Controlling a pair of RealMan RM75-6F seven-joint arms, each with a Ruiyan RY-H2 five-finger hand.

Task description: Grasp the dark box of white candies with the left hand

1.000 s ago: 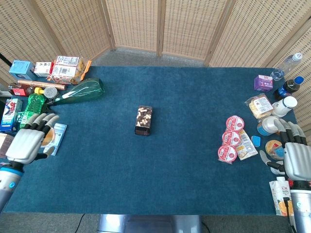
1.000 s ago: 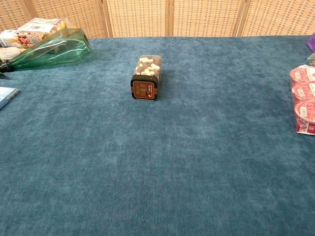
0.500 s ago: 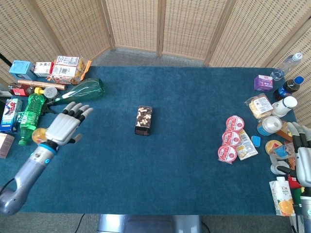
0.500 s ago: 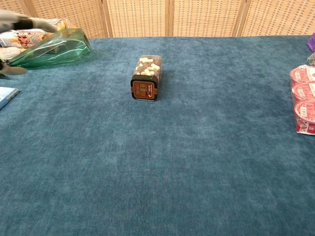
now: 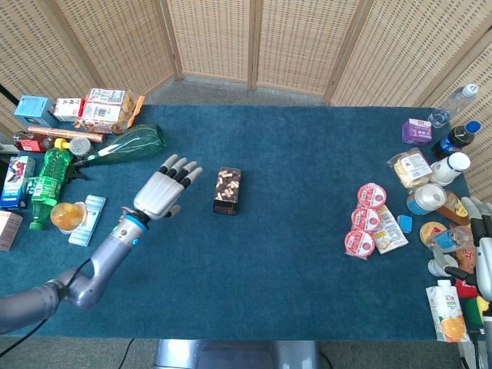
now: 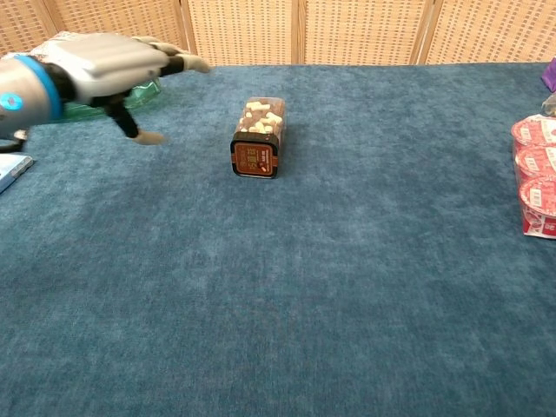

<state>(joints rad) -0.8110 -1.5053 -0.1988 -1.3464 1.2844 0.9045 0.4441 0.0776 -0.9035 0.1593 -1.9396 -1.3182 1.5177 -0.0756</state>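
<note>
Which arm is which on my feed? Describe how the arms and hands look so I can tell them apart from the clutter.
The left hand has a pale silver-grey shell with dark, black-jointed fingers, a bright blue band at the wrist and a smooth grey forearm. The right hand, at the frame edge, shows the same silver-grey shell with dark fingers.

Head looks down; chest low, nearer table [image 6: 347, 304].

You have a matt, napped blue cloth over the surface [image 5: 292, 254]. On it, the dark box of white candies [image 5: 227, 190] shows clear glossy plastic. Left of the box, the left hand [image 5: 160, 195] looks smooth grey metal with dark fingers [image 5: 181, 168]; beyond, a glossy green glass bottle [image 5: 127, 146].
</note>
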